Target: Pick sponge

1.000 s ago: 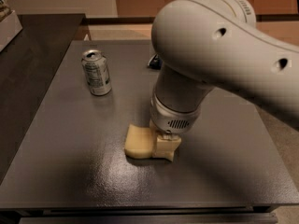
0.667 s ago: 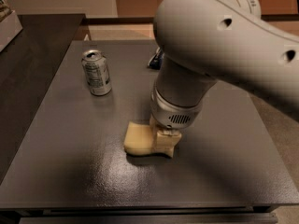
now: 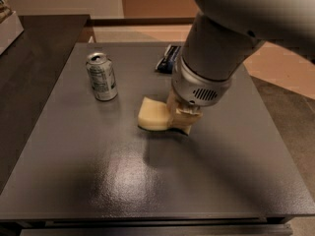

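Newly lifted sponge (image 3: 151, 115), gripper (image 3: 183, 122) clamped on its right end, above table (image 3: 74, 171)

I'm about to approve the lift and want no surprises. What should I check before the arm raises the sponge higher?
1. End effector is down at the sponge, at the end farther from the can: ok.
2. Hold on the sponge is secure: cannot tell.
3. Sponge is off the table: ok.
4. Can stands upright, apart from the sponge and the end effector: ok.
5. Dark packet lies behind the arm, apart from the sponge: ok.
6. Sponge sits well inside the table's edges: ok.
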### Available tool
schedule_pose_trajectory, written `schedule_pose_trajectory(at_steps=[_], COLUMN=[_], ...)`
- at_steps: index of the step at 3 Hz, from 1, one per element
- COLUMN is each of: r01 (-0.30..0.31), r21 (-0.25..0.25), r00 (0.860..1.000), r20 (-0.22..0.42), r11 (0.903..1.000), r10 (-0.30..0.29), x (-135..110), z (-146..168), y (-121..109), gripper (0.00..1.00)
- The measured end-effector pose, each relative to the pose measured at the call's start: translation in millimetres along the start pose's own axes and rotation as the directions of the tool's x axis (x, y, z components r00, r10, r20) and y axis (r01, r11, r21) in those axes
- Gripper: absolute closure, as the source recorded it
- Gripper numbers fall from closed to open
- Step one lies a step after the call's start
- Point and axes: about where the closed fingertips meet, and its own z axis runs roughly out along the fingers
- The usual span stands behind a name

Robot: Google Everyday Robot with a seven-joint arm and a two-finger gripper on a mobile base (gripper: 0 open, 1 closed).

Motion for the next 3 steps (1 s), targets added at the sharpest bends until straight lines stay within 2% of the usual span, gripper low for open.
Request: schedule_pose_trajectory(at_steps=[2, 3], r01=[-0.032, -0.032], r21=[0.089, 0.089], r00=[0.999, 0.999], r20=[0.04, 0.04], r11=[0.9956, 0.9955], r10=[0.028, 0.028], x=[3.1, 3.0], z=[-52.8, -52.9], y=[-35.0, -35.0], gripper=[1.0, 1.0])
